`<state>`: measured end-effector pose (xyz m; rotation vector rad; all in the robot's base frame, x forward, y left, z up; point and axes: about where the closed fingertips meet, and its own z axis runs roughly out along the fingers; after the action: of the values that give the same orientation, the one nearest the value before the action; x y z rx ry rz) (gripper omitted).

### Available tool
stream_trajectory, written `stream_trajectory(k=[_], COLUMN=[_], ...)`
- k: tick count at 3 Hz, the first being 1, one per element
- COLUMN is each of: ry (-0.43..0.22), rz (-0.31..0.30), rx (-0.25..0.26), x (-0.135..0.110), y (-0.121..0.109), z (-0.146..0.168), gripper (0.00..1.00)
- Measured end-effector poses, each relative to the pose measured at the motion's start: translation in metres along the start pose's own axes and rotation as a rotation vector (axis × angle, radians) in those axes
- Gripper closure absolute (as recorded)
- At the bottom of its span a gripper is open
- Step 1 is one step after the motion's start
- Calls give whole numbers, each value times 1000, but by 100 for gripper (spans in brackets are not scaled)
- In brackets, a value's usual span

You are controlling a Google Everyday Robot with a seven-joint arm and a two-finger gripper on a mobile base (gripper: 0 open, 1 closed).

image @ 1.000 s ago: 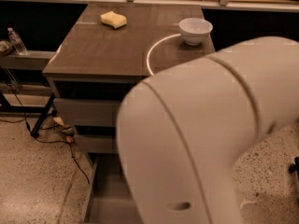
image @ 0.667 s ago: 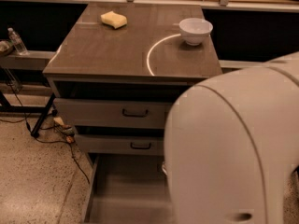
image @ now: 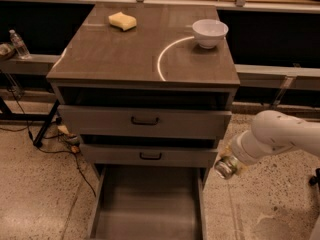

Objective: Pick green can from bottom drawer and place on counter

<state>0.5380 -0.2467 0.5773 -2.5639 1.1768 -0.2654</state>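
Observation:
The bottom drawer (image: 150,209) is pulled open and its flat grey floor shows nothing on it. My white arm reaches in from the right. My gripper (image: 231,160) hangs in the air just right of the drawer's front corner, level with the middle drawer. It is shut on the green can (image: 226,167), which is tilted with its silver top facing down and left. Only the top and a little green show; the fingers are mostly hidden behind the can. The counter (image: 125,54), with its white arc, lies above and to the left.
A white bowl (image: 210,32) and a yellow sponge (image: 122,20) sit on the counter. Two upper drawers with black handles (image: 145,120) stand slightly open. A water bottle (image: 19,44) stands on the left ledge. Cables (image: 65,139) lie on the floor at left.
The arm, which filled the near view, has swung away to the right. The drawers and the open bottom drawer now show, and the gripper with the can is in sight.

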Motion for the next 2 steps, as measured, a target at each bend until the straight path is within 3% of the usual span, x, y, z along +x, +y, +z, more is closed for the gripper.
stream_trajectory(k=[1,2], ry=[79,153], rz=[38,81], rx=[-148,-190], x=[37,42], y=[51,49], z=[-18,-42], gripper=[100,100])
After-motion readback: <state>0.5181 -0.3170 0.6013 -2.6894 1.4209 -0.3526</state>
